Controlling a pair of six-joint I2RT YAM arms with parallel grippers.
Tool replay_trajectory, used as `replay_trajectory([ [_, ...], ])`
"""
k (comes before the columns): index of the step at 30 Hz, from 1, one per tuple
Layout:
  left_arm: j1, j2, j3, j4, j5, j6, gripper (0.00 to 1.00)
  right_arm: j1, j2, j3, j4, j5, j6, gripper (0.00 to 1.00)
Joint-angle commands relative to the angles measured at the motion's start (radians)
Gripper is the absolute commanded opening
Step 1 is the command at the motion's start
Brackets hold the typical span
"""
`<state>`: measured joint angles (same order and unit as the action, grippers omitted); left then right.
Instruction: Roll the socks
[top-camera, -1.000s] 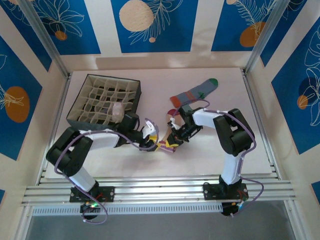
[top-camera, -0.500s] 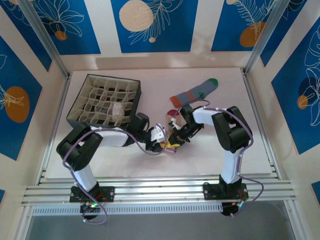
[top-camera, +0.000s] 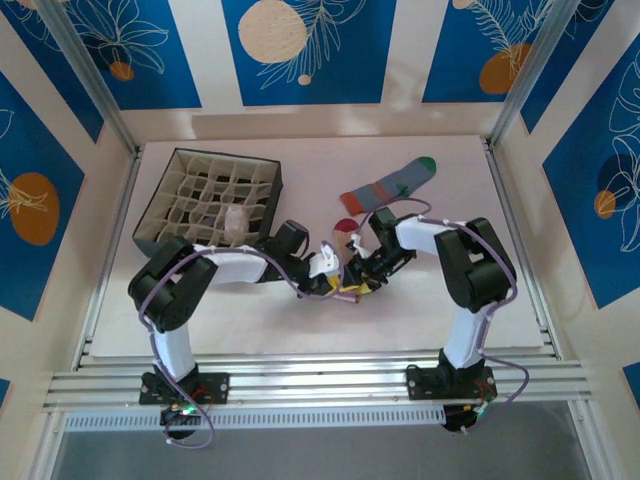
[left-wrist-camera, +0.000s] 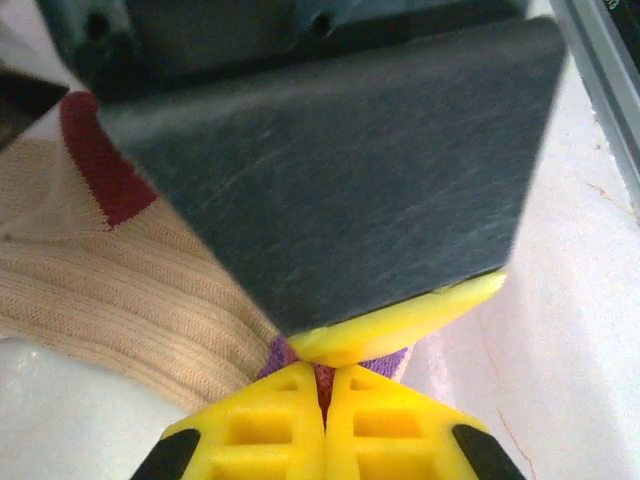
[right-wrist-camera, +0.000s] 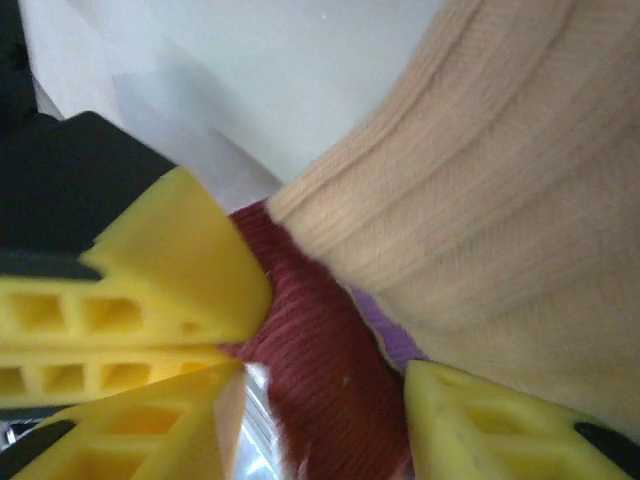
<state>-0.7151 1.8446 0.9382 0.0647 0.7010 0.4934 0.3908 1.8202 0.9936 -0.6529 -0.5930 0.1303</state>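
The peach sock (top-camera: 343, 232) with maroon toe lies bunched at the table's middle, between both grippers. My left gripper (top-camera: 332, 267) is shut, pinching a sliver of the sock's maroon fabric (left-wrist-camera: 321, 383) between its yellow fingertips (left-wrist-camera: 270, 420). My right gripper (top-camera: 362, 272) meets it tip to tip; its fingers straddle the maroon cuff (right-wrist-camera: 320, 360) with a gap on one side, open. The peach ribbed body (right-wrist-camera: 500, 200) runs off straight back. The grey-blue sock (top-camera: 390, 185) with green toe lies flat behind. A white sock (top-camera: 235, 222) sits rolled in the organiser.
A dark compartment organiser (top-camera: 168, 215) stands at the back left, close to my left arm. Metal frame rails (top-camera: 300, 385) run along the table's near edge, and posts stand at the back corners.
My left gripper has slid slightly right and meets the right gripper at the peach sock. The right gripper has shifted slightly right.
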Motion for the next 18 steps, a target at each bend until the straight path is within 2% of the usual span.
replay_trajectory([
  [1, -0.007, 0.068, 0.065, -0.127, 0.033, -0.055, 0.0, 0.016, -0.113, -0.058, 0.107, 0.036, 0.091, 0.48],
  [4, -0.005, 0.127, 0.143, -0.23, 0.038, -0.08, 0.0, 0.023, -0.146, -0.096, 0.14, 0.099, 0.138, 0.46],
  [9, -0.005, 0.161, 0.176, -0.243, 0.028, -0.125, 0.0, 0.045, -0.098, -0.092, 0.119, 0.162, 0.18, 0.38],
  [15, -0.004, 0.153, 0.165, -0.221, 0.007, -0.125, 0.0, 0.067, -0.055, -0.066, 0.054, 0.33, 0.292, 0.18],
  [18, -0.004, 0.14, 0.15, -0.2, -0.014, -0.117, 0.0, 0.065, -0.058, -0.071, 0.034, 0.391, 0.339, 0.13],
])
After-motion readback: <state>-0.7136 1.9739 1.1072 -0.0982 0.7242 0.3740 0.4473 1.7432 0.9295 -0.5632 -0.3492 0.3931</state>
